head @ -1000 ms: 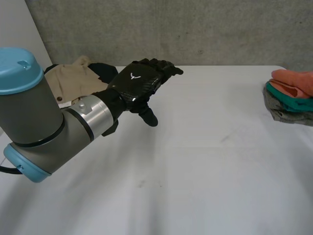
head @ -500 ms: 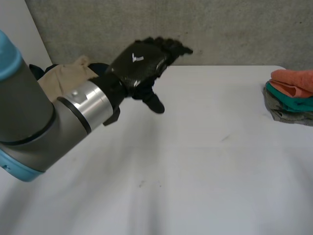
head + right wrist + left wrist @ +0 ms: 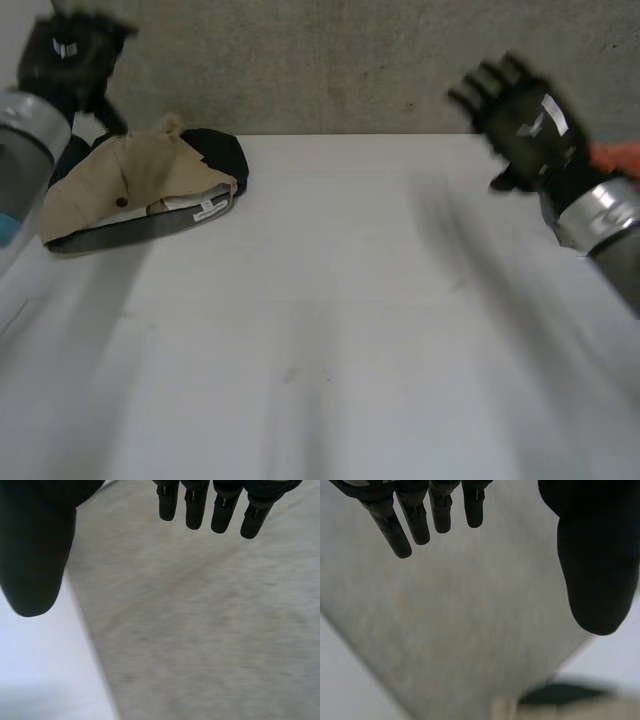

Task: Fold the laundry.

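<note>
1. Left robot hand (image 3: 65, 50) is raised in the upper left of the frame, above the far left corner of the bench (image 3: 330, 330); its wrist view shows its fingers (image 3: 395, 530) straight and the thumb held wide, released and grasping nothing
2. Over in the upper right, the right robot hand (image 3: 525, 120) is lifted off the bench with its fingers (image 3: 192, 510) spread straight and the thumb apart, also released
3. Count: two robot hands, one laundry heap (image 3: 150, 200), one orange cloth (image 3: 618, 155)
4. The laundry heap lies at the upper left of the bench near its far edge, below the left robot hand and apart from it; it has a tan garment (image 3: 100, 190) on top and a black garment (image 3: 222, 152) at its far right side
5. The orange cloth shows at the right edge of the frame, partly behind the right arm
6. Room: the bench's far edge meets a grey wall (image 3: 330, 60); a broad white stretch runs between the heap and the right arm and across the lower frame
7. Writing: one white label (image 3: 205, 207) sits on the heap's near right side, too small to read
</note>
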Controlling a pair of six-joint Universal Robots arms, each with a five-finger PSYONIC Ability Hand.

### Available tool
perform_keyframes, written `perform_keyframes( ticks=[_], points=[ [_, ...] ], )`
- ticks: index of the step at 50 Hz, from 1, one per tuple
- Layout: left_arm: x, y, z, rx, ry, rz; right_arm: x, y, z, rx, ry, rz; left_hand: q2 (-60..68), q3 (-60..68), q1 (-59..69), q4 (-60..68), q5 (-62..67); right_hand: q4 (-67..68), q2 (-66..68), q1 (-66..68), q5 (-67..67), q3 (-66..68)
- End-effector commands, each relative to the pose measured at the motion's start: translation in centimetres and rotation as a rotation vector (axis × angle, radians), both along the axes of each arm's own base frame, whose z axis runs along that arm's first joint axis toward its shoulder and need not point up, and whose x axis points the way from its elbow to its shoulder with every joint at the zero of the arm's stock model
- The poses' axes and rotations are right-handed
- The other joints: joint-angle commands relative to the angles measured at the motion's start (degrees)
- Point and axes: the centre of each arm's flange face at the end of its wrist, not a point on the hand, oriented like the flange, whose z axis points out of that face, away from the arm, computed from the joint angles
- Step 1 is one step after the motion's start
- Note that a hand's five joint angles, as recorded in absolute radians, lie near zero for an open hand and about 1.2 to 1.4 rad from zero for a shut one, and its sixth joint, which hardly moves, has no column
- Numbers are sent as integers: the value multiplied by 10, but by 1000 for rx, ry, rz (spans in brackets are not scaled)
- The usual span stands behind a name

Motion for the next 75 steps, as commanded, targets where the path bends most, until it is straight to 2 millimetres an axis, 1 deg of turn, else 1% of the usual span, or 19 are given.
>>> perform_keyframes(
  ticks=[1,6,16,20,23,26,30,31,36,39,43,46,51,56,57,61,64,68,75],
  points=[
    [26,-55,-105,126,-220,12,2,25,-49,82,169,-36,7,3,17,9,-3,-21,-25,-37,-28,-24],
    [37,-79,-159,173,-235,-39,-4,27,-63,104,229,-95,8,5,18,10,-1,-21,-25,-37,-28,-24],
    [40,-114,-193,104,-238,-35,-10,41,-84,186,246,-105,65,62,75,67,56,-21,-25,-37,-28,-24],
    [40,-122,-204,89,-238,-35,-14,43,-89,208,249,-113,159,156,169,162,150,-21,-25,-37,-28,-24],
    [39,-126,-211,79,-239,-34,-20,39,-89,211,248,-135,337,334,347,339,328,-21,-25,-37,-28,-24],
    [38,-128,-213,57,-239,-31,-23,37,-89,211,247,-146,681,678,692,684,672,-21,-25,-37,-28,-24],
    [28,-123,-211,28,-237,-8,-23,36,-88,205,246,-148,682,679,693,685,673,-21,-25,-37,-28,-24],
    [24,-119,-201,20,-230,5,-23,36,-88,206,245,-148,682,679,693,685,673,-21,-25,-37,-28,-24],
    [-13,-72,-77,-142,-104,16,-24,35,-84,194,240,-158,682,679,693,685,673,-21,-25,-37,-28,-24],
    [-40,-38,-44,-157,7,-68,-26,33,-82,190,239,-182,682,679,693,685,673,-21,-25,-37,-28,-24],
    [-95,34,-10,-105,186,-263,-29,30,-81,193,234,-222,682,679,693,685,673,-21,-25,-37,-28,-24],
    [-124,64,-18,-38,221,-336,-30,29,-79,191,232,-240,682,679,693,685,673,-21,-25,-37,-28,-24],
    [-194,123,-64,106,212,-443,-32,28,-77,198,228,-266,682,679,693,685,673,-21,-25,-37,-28,-24],
    [-235,147,-111,183,179,-514,-36,27,-77,212,225,-311,682,679,693,685,673,-21,-25,-37,-28,-24],
    [-243,154,-122,207,165,-532,-37,25,-77,213,222,-327,538,535,548,540,528,-21,-25,-37,-28,-24],
    [-249,168,-133,256,128,-567,-40,20,-72,212,217,-364,85,82,95,87,75,-21,-25,-37,-28,-24],
    [-249,173,-126,255,128,-583,-42,18,-69,225,206,-380,42,39,52,44,32,-21,-25,-37,-28,-24],
    [-232,175,-80,189,156,-572,-52,14,-63,367,102,-389,25,22,35,27,15,-21,-25,-37,-28,-24],
    [-169,144,-42,131,137,-416,-51,32,-45,663,-14,-361,25,22,35,27,15,-21,-25,-37,-28,-24]
  ],
)
